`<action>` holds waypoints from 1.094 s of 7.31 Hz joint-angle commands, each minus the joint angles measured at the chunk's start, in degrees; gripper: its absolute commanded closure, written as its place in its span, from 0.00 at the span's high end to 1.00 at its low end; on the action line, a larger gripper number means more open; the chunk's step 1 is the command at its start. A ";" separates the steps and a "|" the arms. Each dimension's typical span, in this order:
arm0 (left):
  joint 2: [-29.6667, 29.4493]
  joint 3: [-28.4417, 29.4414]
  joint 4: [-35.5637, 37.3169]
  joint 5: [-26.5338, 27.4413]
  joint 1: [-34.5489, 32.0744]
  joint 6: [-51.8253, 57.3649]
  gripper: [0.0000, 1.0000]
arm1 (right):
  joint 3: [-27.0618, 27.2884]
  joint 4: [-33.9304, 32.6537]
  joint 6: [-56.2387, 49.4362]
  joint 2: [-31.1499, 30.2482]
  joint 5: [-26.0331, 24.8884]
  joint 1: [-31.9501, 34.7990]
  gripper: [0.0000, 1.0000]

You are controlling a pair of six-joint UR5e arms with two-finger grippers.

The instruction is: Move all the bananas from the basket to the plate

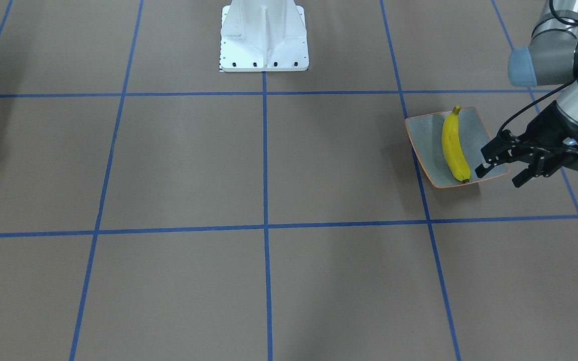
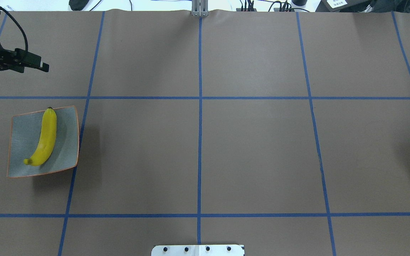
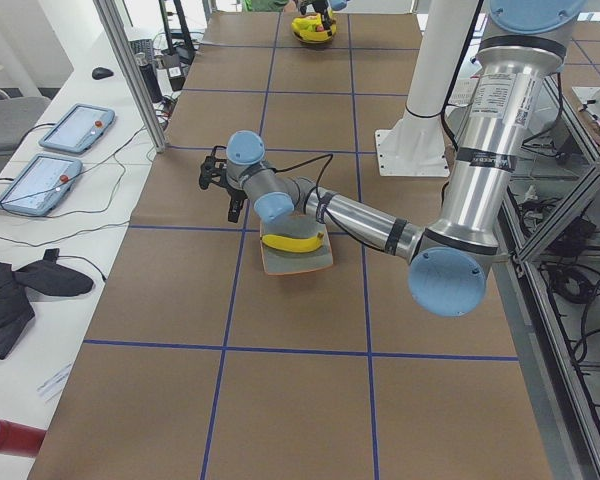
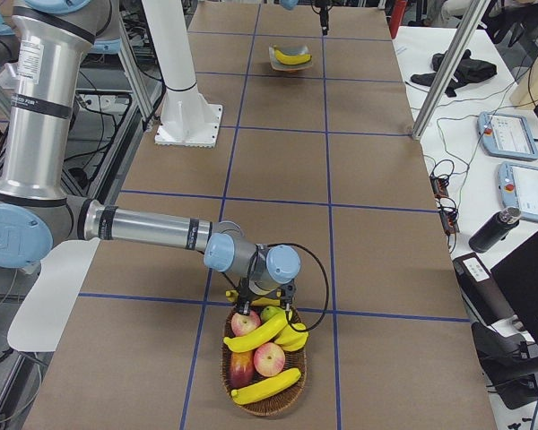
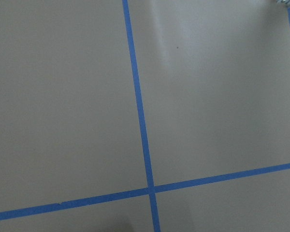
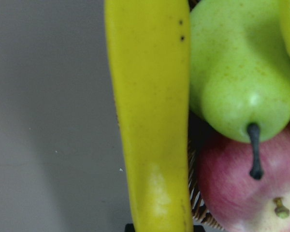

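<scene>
One yellow banana (image 1: 454, 145) lies on the square grey-blue plate (image 1: 427, 143), which also shows in the overhead view (image 2: 21, 137). My left gripper (image 1: 502, 170) is open and empty, hovering at the plate's edge, on the side away from the robot's base. The wicker basket (image 4: 264, 408) holds three bananas (image 4: 255, 333) among other fruit. My right gripper (image 4: 264, 300) hangs low over the basket's near rim; it is closed on a banana. The right wrist view shows one banana (image 6: 154, 121) very close.
Red apples (image 4: 269, 358) and a green pear (image 6: 241, 72) share the basket. The white robot base (image 1: 264, 37) stands at the table's middle back. Tablets (image 3: 40, 180) and cables lie on the bench beside the table.
</scene>
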 commanded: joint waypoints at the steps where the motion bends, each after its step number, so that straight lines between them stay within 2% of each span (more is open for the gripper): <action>1: 0.07 0.16 0.00 -0.04 0.00 0.00 1.00 | 1.91 -0.23 -0.29 0.17 0.09 -0.09 0.00; 4: 0.08 1.12 -0.09 -0.13 0.00 0.00 1.00 | 9.45 -2.06 -0.38 0.09 -0.61 -4.04 0.00; 5: -0.01 1.91 -0.52 -0.04 0.09 0.09 1.00 | 14.53 -5.12 -0.38 0.87 -1.39 -5.70 0.00; 6: -0.80 2.27 -0.18 0.13 0.09 -0.17 1.00 | 16.67 -7.07 -0.38 4.97 -3.49 -6.24 0.00; 7: -2.72 3.05 0.08 0.04 0.09 -0.96 1.00 | 16.60 -12.22 -0.38 12.32 -3.77 -8.24 0.00; 8: -5.35 4.54 -0.44 0.04 0.17 -3.93 1.00 | 16.51 -23.06 -0.12 23.27 -3.77 -9.05 0.00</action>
